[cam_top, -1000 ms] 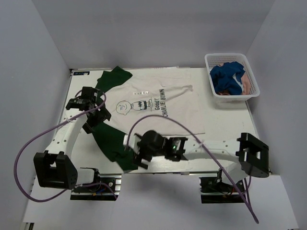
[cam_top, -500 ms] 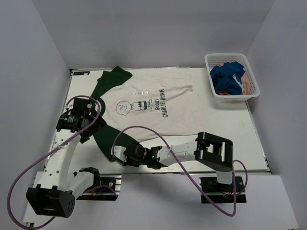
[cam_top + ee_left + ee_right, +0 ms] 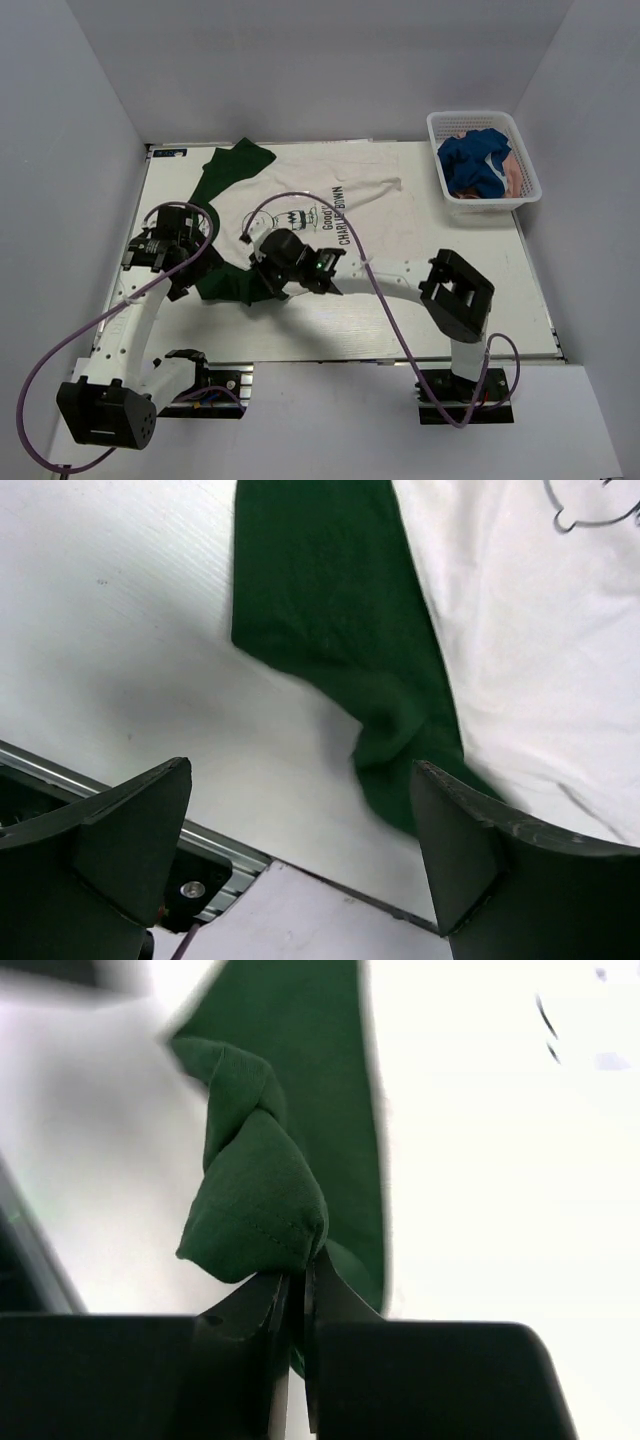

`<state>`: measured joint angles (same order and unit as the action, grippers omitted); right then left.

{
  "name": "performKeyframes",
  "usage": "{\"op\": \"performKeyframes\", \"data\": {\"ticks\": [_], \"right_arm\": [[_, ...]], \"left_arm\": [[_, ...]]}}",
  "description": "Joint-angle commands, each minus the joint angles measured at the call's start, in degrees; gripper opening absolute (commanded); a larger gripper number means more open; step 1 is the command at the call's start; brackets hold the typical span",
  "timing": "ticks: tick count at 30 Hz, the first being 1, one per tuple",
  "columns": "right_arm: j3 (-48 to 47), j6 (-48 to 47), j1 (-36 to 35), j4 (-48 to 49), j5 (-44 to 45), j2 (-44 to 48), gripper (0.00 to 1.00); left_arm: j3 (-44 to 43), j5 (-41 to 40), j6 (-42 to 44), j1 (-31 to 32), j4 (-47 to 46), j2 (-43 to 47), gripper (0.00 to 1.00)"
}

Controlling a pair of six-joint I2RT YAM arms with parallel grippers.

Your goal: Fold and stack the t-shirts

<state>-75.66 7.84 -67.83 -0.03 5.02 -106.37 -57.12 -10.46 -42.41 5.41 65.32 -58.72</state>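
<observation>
Right gripper [image 3: 297, 1282] tight on green sleeve [image 3: 262, 1195] of cream t-shirt [image 3: 372, 232].

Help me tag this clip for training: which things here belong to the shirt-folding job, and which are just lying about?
Job: cream t-shirt, its green sleeve pinched in the right gripper; blue t-shirt and pink t-shirt, both crumpled; left gripper, open.
Lying about: white mesh basket holding those two; table.
</observation>
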Motion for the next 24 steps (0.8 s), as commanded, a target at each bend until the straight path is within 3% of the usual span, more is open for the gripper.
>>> {"op": "performKeyframes", "data": {"ticks": [1,4,8,13,16,19,24], "right_arm": [[-3.4,10.2,4.9,-9.9,-4.4,-5.5,0.00],[-4.0,10.5,7.7,-11.0,-7.5,-7.1,0.00],[-1.4,5.9,7.4,-8.1,-8.4,-5.0,0.00],[4.5,1.9,6.2,-4.2,-17.0,1.8,0.00],[9.4,6.2,6.6,-0.8,-21.2,5.7,0.00],[7.5,8.8,6.3,-1.5,-21.5,3.6,0.00],[4.6,16.4,6.7,-7.2,-15.0,-0.6,0.00]], "left_arm": [[1.9,1.7,2.2,-0.2,-0.5,0.4,1.00],[3.2,2.5,2.8,0.5,-0.5,-0.2,1.00],[6.1,10.2,4.4,0.5,-3.6,1.0,1.00],[6.6,14.2,4.4,0.5,-4.9,1.5,1.00],[8.4,20.8,3.9,1.0,-8.0,2.7,1.00],[15.1,24.0,1.3,1.0,-13.4,5.8,1.00],[26.2,30.1,-2.8,1.0,-24.3,9.8,1.00]]}}
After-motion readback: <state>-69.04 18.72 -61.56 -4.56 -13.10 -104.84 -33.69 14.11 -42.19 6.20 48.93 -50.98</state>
